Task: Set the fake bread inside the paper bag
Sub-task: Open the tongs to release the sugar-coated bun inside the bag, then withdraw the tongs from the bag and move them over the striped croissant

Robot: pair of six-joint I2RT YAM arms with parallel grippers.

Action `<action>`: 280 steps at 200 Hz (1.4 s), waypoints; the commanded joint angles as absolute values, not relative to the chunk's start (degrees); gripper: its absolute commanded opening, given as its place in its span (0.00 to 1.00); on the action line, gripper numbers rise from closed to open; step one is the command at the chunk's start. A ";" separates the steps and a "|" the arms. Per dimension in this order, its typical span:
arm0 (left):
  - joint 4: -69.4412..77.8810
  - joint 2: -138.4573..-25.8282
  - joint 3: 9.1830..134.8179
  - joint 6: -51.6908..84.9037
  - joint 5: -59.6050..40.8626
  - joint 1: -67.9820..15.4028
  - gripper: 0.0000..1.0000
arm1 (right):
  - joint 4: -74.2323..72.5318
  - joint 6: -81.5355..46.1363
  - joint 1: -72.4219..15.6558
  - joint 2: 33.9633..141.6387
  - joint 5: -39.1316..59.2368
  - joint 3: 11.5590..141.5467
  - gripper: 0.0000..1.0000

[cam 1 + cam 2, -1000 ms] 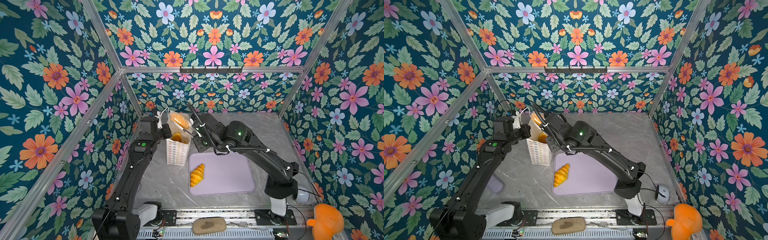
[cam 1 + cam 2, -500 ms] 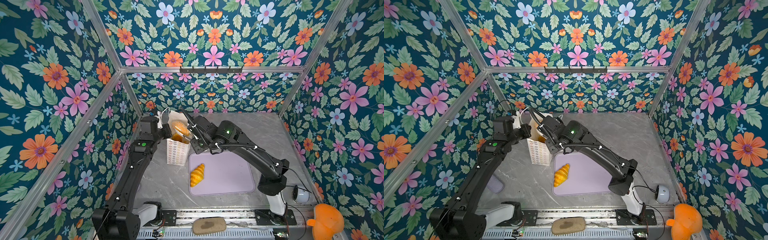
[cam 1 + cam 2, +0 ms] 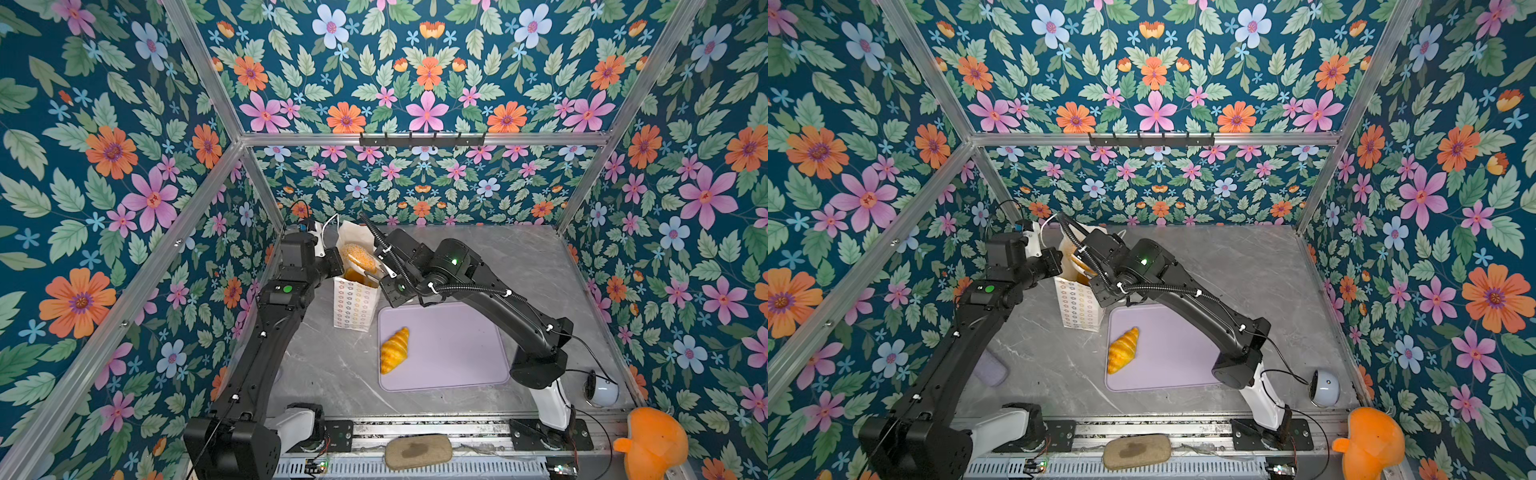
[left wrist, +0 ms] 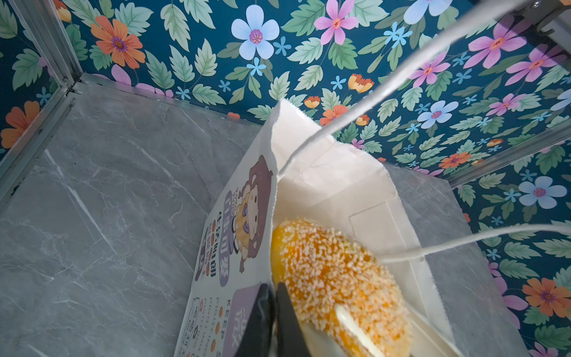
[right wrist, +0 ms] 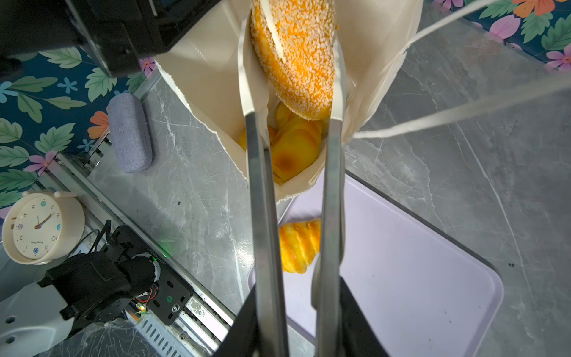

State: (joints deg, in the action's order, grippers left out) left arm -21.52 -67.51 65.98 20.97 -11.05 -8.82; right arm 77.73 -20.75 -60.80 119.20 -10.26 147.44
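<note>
The paper bag (image 3: 355, 305) (image 3: 1077, 305) stands upright left of the purple mat. My left gripper (image 4: 273, 287) (image 3: 334, 266) is shut on the top edge of the bag's side wall (image 4: 247, 235). My right gripper (image 5: 292, 46) (image 3: 370, 266) has long white-tipped fingers (image 5: 336, 77) shut on a speckled oval bun (image 5: 293, 55) (image 3: 357, 257) (image 4: 336, 278). The bun sits in the bag's open mouth. More golden fake bread (image 5: 293, 148) (image 3: 353, 275) lies deeper in the bag. One croissant (image 3: 394, 350) (image 3: 1122, 350) (image 5: 298, 244) lies on the mat.
The purple mat (image 3: 449, 345) lies at mid-table. A grey fabric case (image 5: 129, 133) (image 3: 990, 368) rests by the left arm. A small white clock (image 3: 602, 390) (image 5: 43, 227) stands at the front left. A grey-tan pad (image 3: 417, 451) and an orange plush (image 3: 652, 442) sit at the front rail.
My right gripper has brought the speckled bun down into the bag's mouth. The left gripper keeps its hold on the bag's edge, and the croissant has not moved.
</note>
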 commanded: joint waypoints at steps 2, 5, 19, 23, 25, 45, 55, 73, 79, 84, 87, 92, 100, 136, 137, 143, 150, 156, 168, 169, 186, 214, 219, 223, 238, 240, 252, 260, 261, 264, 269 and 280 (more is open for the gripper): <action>-19.56 -67.02 66.01 21.27 -11.44 -8.79 0.08 | 76.69 -19.93 -60.82 118.99 -10.28 147.84 0.32; -19.57 -67.06 65.97 21.27 -11.41 -8.79 0.08 | 76.66 -19.87 -60.86 118.95 -10.15 147.90 0.33; -19.67 -66.98 65.92 21.27 -11.43 -8.79 0.08 | 76.48 -19.51 -60.82 118.86 -9.96 147.91 0.35; -19.69 -66.98 65.91 21.27 -11.43 -8.79 0.09 | 76.41 -19.43 -60.85 118.83 -10.04 147.92 0.36; -19.69 -66.98 65.92 21.29 -11.43 -8.79 0.09 | 76.38 -19.38 -60.85 118.83 -10.09 147.92 0.36; -19.69 -66.89 65.83 21.27 -11.25 -8.79 0.08 | 76.51 -19.03 -60.89 118.87 -9.86 148.35 0.39; -19.69 -66.84 65.83 21.27 -11.25 -8.79 0.08 | 76.38 -18.77 -60.87 118.74 -10.05 148.53 0.40; -19.69 -66.71 65.79 21.28 -11.16 -8.78 0.09 | 76.55 -18.34 -60.82 118.57 -10.02 149.14 0.42; -19.77 -66.71 65.86 21.27 -11.16 -8.74 0.09 | 76.49 -18.17 -60.83 118.48 -10.09 149.30 0.42; -19.78 -66.79 65.90 21.27 -11.16 -8.78 0.08 | 76.46 -18.11 -60.82 118.42 -10.10 149.38 0.42; -19.84 -66.76 65.84 21.27 -11.15 -8.79 0.08 | 76.46 -18.06 -60.82 118.26 -10.07 149.45 0.42; -19.78 -66.71 65.77 21.27 -11.12 -8.79 0.08 | 76.46 -17.98 -60.83 118.17 -9.96 149.62 0.42; -19.82 -66.70 65.79 21.28 -10.99 -8.78 0.08 | 76.47 -17.77 -60.82 117.85 -9.85 149.90 0.42; -20.04 -66.54 65.74 21.27 -10.64 -8.76 0.09 | 75.33 -16.58 -61.15 114.42 -6.67 149.96 0.39; -20.08 -66.54 65.74 21.27 -10.59 -8.77 0.09 | 75.28 -16.55 -61.16 114.25 -6.59 149.95 0.39; -20.19 -66.53 65.75 21.27 -10.42 -8.79 0.09 | 75.08 -16.29 -61.34 113.41 -6.17 149.73 0.39; -20.21 -66.53 65.80 21.31 -10.33 -8.75 0.09 | 74.90 -16.16 -61.48 112.25 -5.68 149.39 0.39; -20.21 -66.53 65.74 21.28 -10.28 -8.79 0.09 | 74.71 -16.16 -61.61 111.20 -5.31 148.97 0.38; -20.30 -66.48 65.79 21.35 -10.22 -8.79 0.09 | 74.29 -16.34 -61.70 108.88 -4.47 147.60 0.37; -20.30 -66.46 65.76 21.35 -10.16 -8.79 0.09 | 74.28 -16.34 -61.70 108.63 -4.39 147.45 0.37; -20.48 -66.40 65.64 21.69 -9.87 -8.77 0.09 | 73.68 -16.35 -62.20 105.08 -3.71 144.43 0.36; -20.72 -65.86 65.64 21.64 -9.76 -8.79 0.09 | 70.48 -15.91 -64.72 97.04 -3.16 133.53 0.36; -20.79 -65.83 65.73 21.47 -9.67 -8.78 0.09 | 69.66 -16.03 -65.38 95.65 -3.42 131.05 0.35; -20.87 -65.90 65.91 21.40 -9.54 -8.77 0.09 | 69.04 -16.20 -65.82 93.45 -3.27 129.07 0.36; -21.23 -66.20 66.43 21.10 -9.06 -8.79 0.09 | 67.11 -17.97 -67.17 88.69 -2.57 122.11 0.35; -21.21 -66.21 66.51 21.12 -9.12 -8.79 0.09 | 66.83 -18.25 -67.33 88.07 -2.49 121.32 0.35; -20.91 -66.40 66.48 21.18 -9.62 -8.78 0.09 | 65.16 -19.82 -67.97 84.47 -2.53 115.79 0.34; -20.64 -66.49 66.37 21.25 -9.90 -8.79 0.09 | 64.12 -20.95 -68.20 82.29 -2.62 112.11 0.33; -20.60 -66.47 66.41 21.30 -9.96 -8.79 0.09 | 64.01 -21.16 -68.20 82.01 -2.67 111.56 0.33; -20.50 -66.52 66.36 21.27 -10.01 -8.79 0.09 | 63.70 -21.64 -68.20 81.31 -2.76 110.33 0.33; -20.32 -66.64 66.23 21.35 -10.18 -8.79 0.09 | 63.23 -22.48 -68.23 80.11 -2.85 108.03 0.32; -19.98 -66.75 66.02 21.45 -10.36 -8.79 0.09 | 62.28 -24.01 -68.29 77.96 -2.65 103.46 0.31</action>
